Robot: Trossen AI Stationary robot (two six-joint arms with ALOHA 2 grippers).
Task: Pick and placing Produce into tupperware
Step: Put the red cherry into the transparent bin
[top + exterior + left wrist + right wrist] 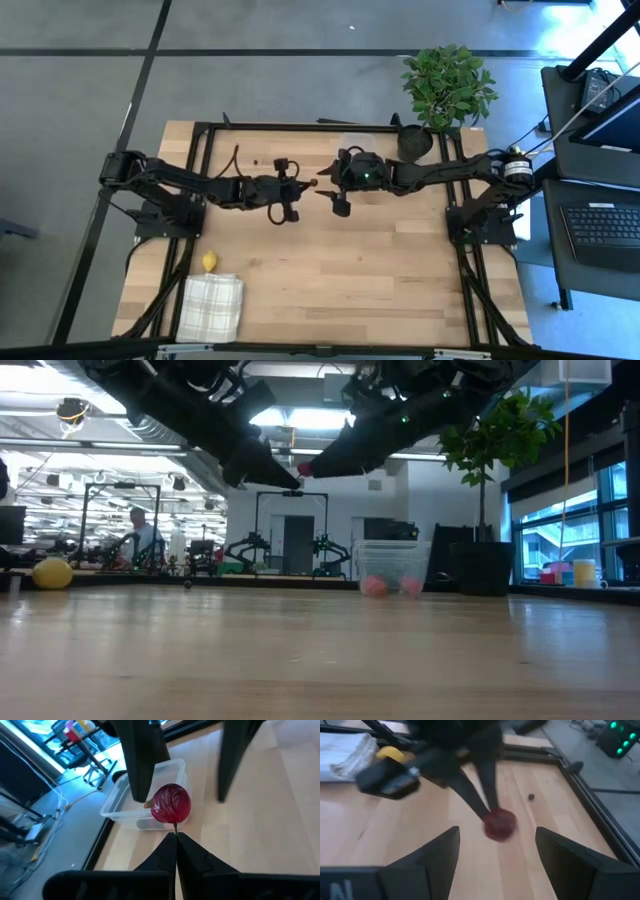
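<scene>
I have the left hand [176,836] raised above the middle of the desk [350,280], its two fingers pressed together on the thin stem of a red strawberry-like piece [170,804], which hangs at the fingertips clear of the wood. My right hand [497,845] faces it from the other side, fingers spread wide apart with nothing between them, and the red piece sits just in front of that gap without touching either finger. From above, both hands meet near the desk's centre, the left hand [300,190] and right hand [335,195] almost tip to tip. The tupperware [145,795] stands on the wood near the far edge, beyond the held fruit; the low view shows it [392,568] upright with two pinkish pieces [374,586] already inside. The lemon [209,262] lies near the front left of the desk, just beside the checked cloth [212,305]. A small dark berry [531,797] rests alone on the wood by the frame rail. The potted plant [447,85] stands at the far right corner.
</scene>
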